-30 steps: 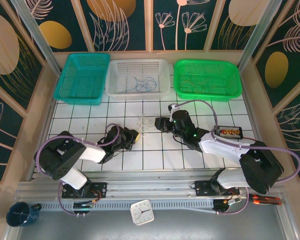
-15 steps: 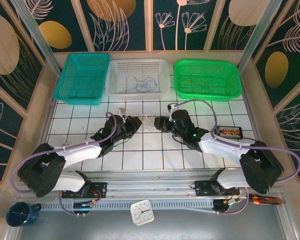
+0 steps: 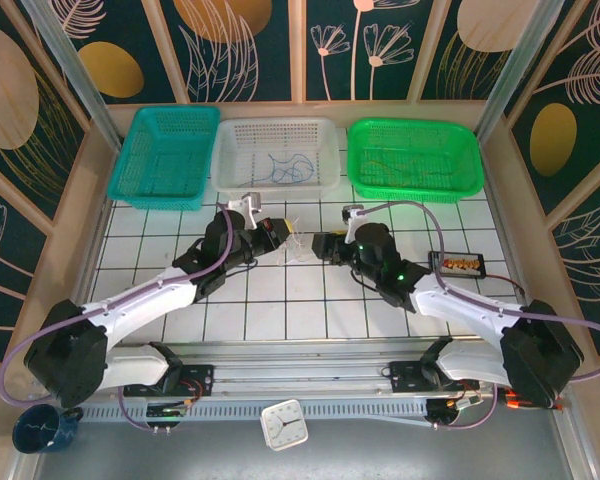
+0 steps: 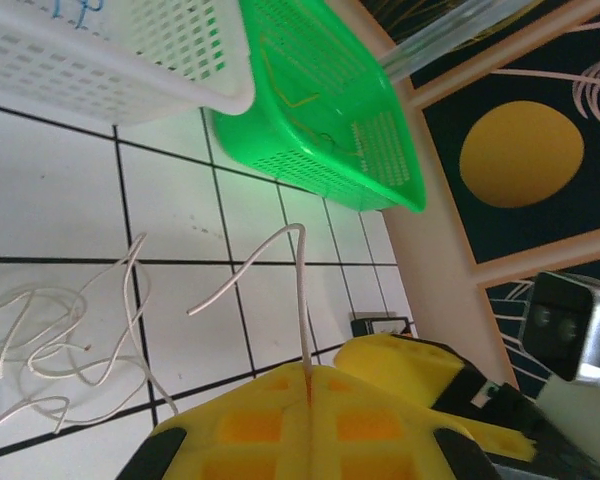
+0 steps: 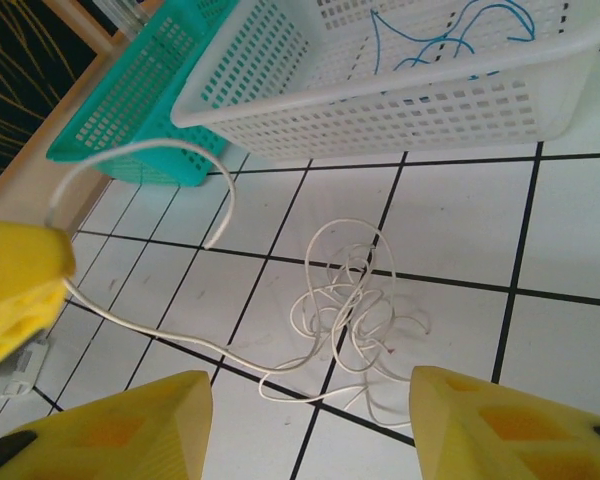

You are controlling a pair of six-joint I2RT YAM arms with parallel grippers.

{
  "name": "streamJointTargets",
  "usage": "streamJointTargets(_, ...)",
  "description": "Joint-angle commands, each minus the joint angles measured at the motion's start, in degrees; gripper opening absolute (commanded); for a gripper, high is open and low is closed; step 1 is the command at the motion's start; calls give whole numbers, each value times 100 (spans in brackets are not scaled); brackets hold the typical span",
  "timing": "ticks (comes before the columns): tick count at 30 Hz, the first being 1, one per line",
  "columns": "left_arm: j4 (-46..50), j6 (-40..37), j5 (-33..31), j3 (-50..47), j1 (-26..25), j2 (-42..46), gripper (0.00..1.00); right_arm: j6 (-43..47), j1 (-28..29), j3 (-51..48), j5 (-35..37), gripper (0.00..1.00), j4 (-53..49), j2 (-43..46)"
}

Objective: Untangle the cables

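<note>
Left pincer (image 3: 278, 232) pinching whitish cable (image 4: 302, 300); right pincer (image 3: 318, 245) spread; white basket (image 5: 380, 110) just beyond tangle (image 3: 295, 247).

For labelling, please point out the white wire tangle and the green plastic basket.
Thin white wire tangle (image 5: 355, 300): right wrist view, middle of the loops.
Green plastic basket (image 4: 380, 150): left wrist view, its perforated side wall.

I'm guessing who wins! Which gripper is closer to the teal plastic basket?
Left. The left gripper, shut on a strand of the thin white wire tangle, sits right of and in front of the teal plastic basket; the open right gripper is farther right, beyond the tangle.
</note>
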State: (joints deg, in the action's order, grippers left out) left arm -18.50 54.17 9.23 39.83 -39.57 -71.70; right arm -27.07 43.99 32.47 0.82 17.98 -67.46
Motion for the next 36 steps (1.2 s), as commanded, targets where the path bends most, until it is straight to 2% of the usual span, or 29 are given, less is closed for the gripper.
streamJointTargets(1, -226, -257, 226, 161, -28, 134, 0, 158, 80, -211, -257, 57, 557, 24)
streamJointTargets(5, -441, -22, 375, 233, -33, 142, 0, 217, 322, -267, -339, 58, 992, -253)
streamJointTargets(11, -612, 347, 577, 397, -30, 156, 0, 343, 687, -77, -13, 60, 1495, -865)
streamJointTargets(18, -802, 814, 667, 663, -32, 310, 0, 49, 747, 79, 1287, 60, 2382, -1633)
streamJointTargets(25, -920, 1165, 720, 1036, -28, 446, 0, -97, 747, 494, 1753, 59, 2978, -2570)
streamJointTargets(32, -942, 1389, 720, 1550, -32, 534, 0, -547, 743, 421, 2428, 53, 3149, -3063)
streamJointTargets(36, -819, 1371, 729, 2061, -28, 517, 0, -783, 734, 271, 2679, 39, 3118, -3115)
